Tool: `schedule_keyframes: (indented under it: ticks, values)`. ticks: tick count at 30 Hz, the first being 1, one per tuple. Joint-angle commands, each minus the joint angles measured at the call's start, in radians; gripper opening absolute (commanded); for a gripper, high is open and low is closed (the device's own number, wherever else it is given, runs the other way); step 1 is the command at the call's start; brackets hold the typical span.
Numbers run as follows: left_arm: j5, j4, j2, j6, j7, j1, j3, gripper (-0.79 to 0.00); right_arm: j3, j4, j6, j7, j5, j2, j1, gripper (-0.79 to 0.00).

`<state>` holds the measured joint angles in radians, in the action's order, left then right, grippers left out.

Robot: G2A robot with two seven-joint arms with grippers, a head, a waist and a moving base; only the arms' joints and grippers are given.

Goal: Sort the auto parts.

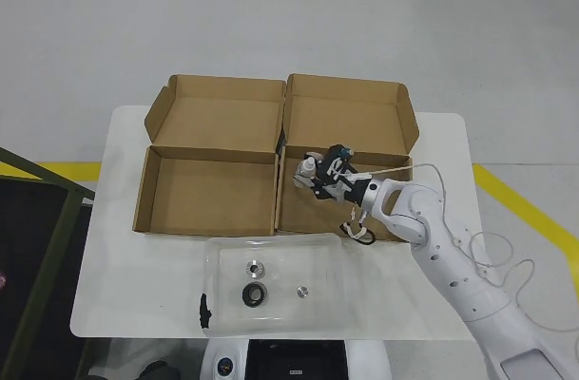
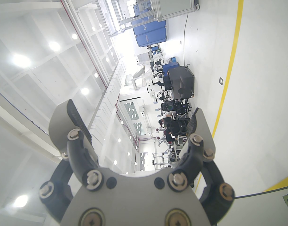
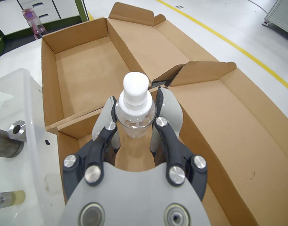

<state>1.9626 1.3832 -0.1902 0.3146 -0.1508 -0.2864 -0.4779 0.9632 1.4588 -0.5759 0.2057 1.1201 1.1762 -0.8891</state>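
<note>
while the right gripper [image 1: 315, 177] [image 3: 135, 99] hangs over the right cardboard box [image 1: 384, 204] [image 3: 228, 118], its jaws are drawn in narrow on a clear part with a white cap [image 1: 307, 168] [image 3: 135, 85]; both fingers [image 3: 166, 102] press the part's clear body, and the white cap juts past the fingertips, away from the wrist; the held part sits close to the wall that the right box shares with the left cardboard box [image 1: 208, 195] [image 3: 87, 71]; whether the part touches the box floor cannot be told.

the left gripper [image 2: 134, 111] is spread wide with nothing between its fingers [image 2: 72, 116]; it points away from the table into the room.

both boxes lie side by side on the white table [image 1: 118, 171], lids folded back on the far side; a clear plastic bin [image 1: 222, 249] [image 3: 28, 109] stands just on the near side of them; in the bin lie a small metal cylinder [image 1: 256, 269], a black ring [image 1: 254, 295] and a metal disc [image 1: 303, 292], each apart from the others; a small black item [image 1: 204, 312] rests at the bin's near left corner, its kind not discernible.
</note>
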Motion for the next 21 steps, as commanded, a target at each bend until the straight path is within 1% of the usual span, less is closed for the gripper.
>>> schedule_keyframes:
  ticks: [1,12,13,15,16,17,20,21]
  values:
    - [0.000,0.000,0.000,0.000,0.000,0.000,0.000,0.000,-0.012,-0.024,0.009,0.003,0.004,0.006,0.017,-0.785]
    - [0.000,0.000,0.000,0.000,0.000,0.000,0.000,0.000,-0.075,-0.121,0.054,0.003,0.025,0.039,0.086,-0.785]
    - [0.000,0.000,0.000,0.000,0.000,0.000,0.000,0.000,-0.080,-0.128,0.057,0.003,0.025,0.042,0.091,-0.757]
    - [0.000,0.000,0.000,0.000,0.000,0.000,0.000,0.000,-0.089,-0.144,0.062,0.000,0.028,0.047,0.097,-0.659]
    - [0.000,0.000,0.000,0.000,0.000,0.000,0.000,0.000,-0.093,-0.152,0.065,-0.001,0.030,0.049,0.099,-0.545]
    - [0.000,0.000,0.000,0.000,0.000,0.000,0.000,0.000,-0.096,-0.158,0.066,-0.004,0.032,0.052,0.101,-0.468]
    - [0.000,0.000,0.000,0.000,0.000,0.000,0.000,0.000,-0.102,-0.174,0.066,-0.011,0.036,0.057,0.106,-0.425]
    - [0.000,0.000,0.000,0.000,0.000,0.000,0.000,0.000,-0.102,-0.177,0.065,-0.013,0.038,0.058,0.107,-0.425]
